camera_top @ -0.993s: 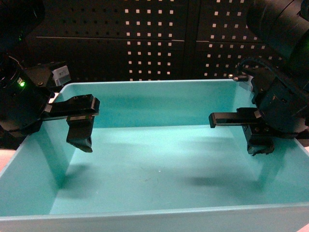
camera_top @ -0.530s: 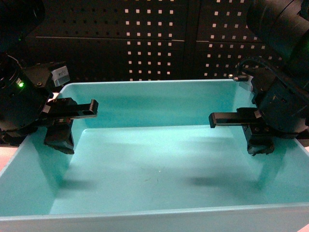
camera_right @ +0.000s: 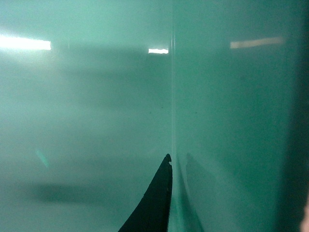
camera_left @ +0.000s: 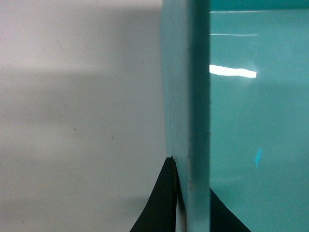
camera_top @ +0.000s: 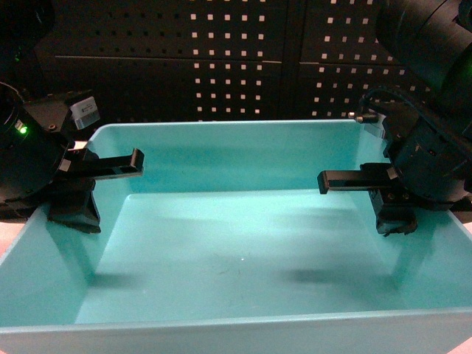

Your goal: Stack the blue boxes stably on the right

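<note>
Plastic, smooth turquoise-blue tub (camera_top: pixel 243 243): likely light, slippery, slightly flexible. Left pincer (camera_left: pixel 186 203) straddles its left wall, grip uncertain; right pincer (camera_top: pixel 394 221) beside right wall, width unclear.

Left tool (camera_top: pixel 74 214) straddles a wall; right tool (camera_top: pixel 394 221) hangs low, fingers down.

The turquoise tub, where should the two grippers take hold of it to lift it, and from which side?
Best by the two short side walls of the turquoise tub, one gripper each, coming down from above. It is wide and open-topped with thin, sloping walls a finger can straddle. The left gripper already sits at the left wall, seemingly astride it; the right gripper sits at the right wall.
</note>
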Robot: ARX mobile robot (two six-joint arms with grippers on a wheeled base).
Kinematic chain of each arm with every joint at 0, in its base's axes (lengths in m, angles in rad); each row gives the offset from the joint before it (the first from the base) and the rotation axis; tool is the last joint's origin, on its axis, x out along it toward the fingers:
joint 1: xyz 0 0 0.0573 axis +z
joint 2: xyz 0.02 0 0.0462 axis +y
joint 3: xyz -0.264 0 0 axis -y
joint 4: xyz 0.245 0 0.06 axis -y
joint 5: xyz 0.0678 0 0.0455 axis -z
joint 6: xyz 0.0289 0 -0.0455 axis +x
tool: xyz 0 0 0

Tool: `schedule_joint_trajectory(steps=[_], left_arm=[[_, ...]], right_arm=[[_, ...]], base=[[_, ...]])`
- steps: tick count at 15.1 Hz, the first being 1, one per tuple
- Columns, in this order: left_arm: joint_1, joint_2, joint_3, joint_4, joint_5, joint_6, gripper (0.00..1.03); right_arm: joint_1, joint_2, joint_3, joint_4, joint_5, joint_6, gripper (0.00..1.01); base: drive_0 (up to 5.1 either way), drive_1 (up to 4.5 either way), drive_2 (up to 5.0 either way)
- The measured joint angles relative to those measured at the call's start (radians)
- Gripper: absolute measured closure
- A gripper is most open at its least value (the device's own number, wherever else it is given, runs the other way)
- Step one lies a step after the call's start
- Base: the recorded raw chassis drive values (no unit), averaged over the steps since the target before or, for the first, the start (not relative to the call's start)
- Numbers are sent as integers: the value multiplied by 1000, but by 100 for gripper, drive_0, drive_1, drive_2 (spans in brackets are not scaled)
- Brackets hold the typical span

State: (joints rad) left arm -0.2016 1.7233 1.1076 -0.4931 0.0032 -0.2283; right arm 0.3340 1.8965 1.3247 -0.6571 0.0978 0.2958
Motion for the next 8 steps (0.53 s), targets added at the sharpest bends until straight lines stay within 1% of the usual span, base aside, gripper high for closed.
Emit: schedule_joint_trajectory(steps=[2, 3, 8], left_arm=[[2, -22, -26, 80, 3, 21, 101], [5, -24, -25, 95, 1, 29, 101], [5, -24, -25, 93, 3, 39, 101]], right_arm=[[0, 0, 0, 6, 2, 14, 93], [0, 0, 0, 16, 2, 23, 93], [0, -1, 0, 12, 3, 28, 93]], base=[[0, 0, 0], [0, 0, 0], [0, 0, 0]])
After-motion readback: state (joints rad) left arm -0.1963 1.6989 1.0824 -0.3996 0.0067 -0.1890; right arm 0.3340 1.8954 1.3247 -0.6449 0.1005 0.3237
